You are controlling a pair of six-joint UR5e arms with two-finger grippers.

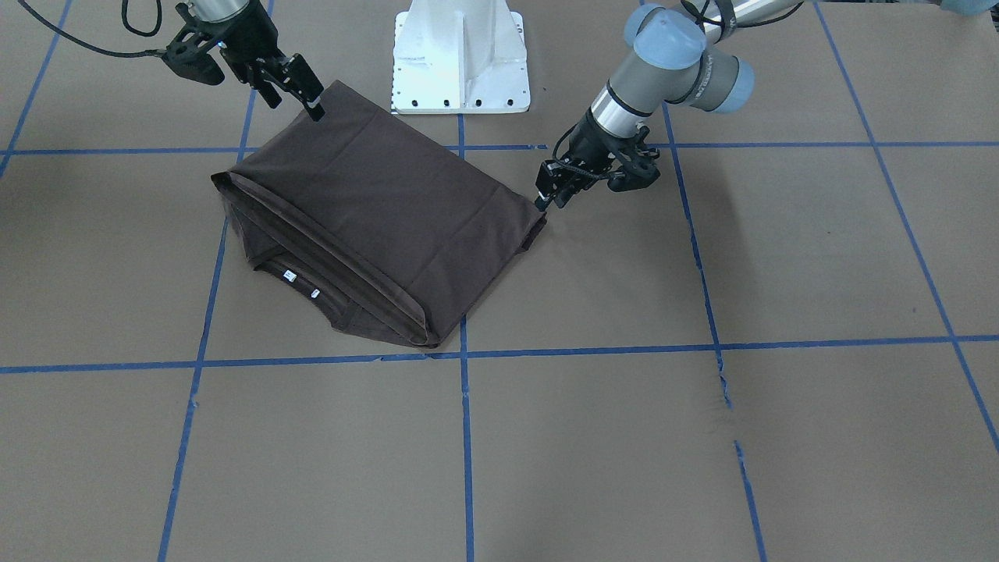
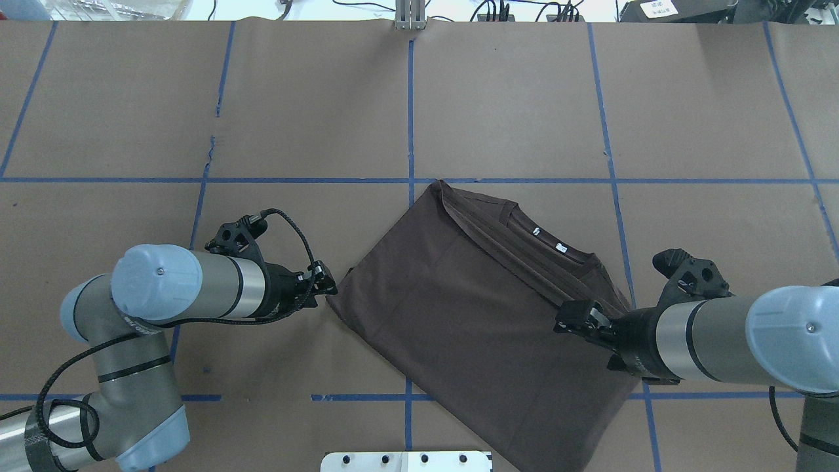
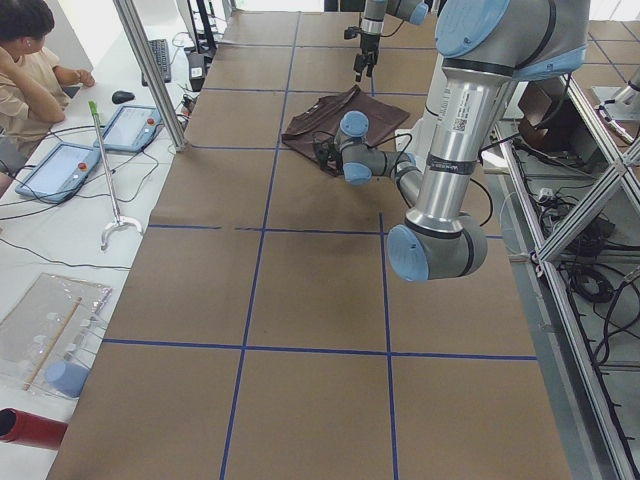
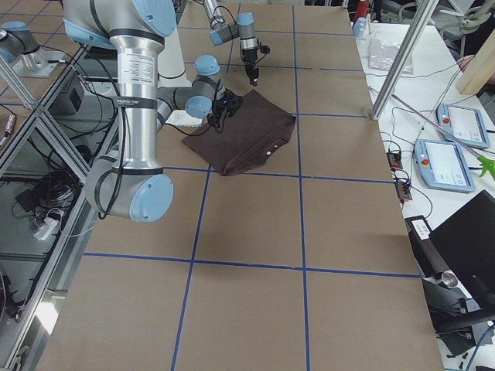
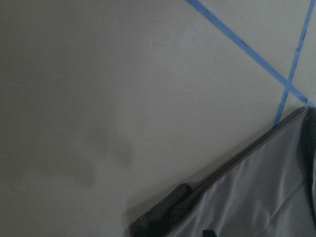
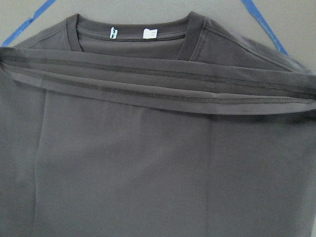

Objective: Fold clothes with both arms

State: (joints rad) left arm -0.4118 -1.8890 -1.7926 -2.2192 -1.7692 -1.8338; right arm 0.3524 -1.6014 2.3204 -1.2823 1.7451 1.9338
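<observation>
A brown paper-covered table (image 2: 511, 98), divided into squares by blue tape lines (image 2: 411, 118), is carrying the whole scene. Two grey arms are reaching in low over it: the left arm (image 2: 190, 282) and the right arm (image 2: 721, 341), each showing light-blue joint caps. One dark brown T-shirt (image 2: 459, 314) is lying folded near the table's middle, just in front of the white pedestal base (image 1: 460, 58), straddling a tape line at a slant. Its lower part is lying doubled up over the body, so that the stitched hems (image 6: 158, 81) are running as a band just below the ribbed collar (image 6: 133, 42). The left gripper (image 2: 326, 283) is hovering just beside one folded corner of the shirt; its fingers are partly open. The right gripper (image 2: 569, 320) is sitting over the opposite corner, its fingers standing apart in the front view and pinching nothing. Two small white labels (image 6: 113, 32) (image 6: 150, 33) are showing inside the neck; their print is too small to read.
</observation>
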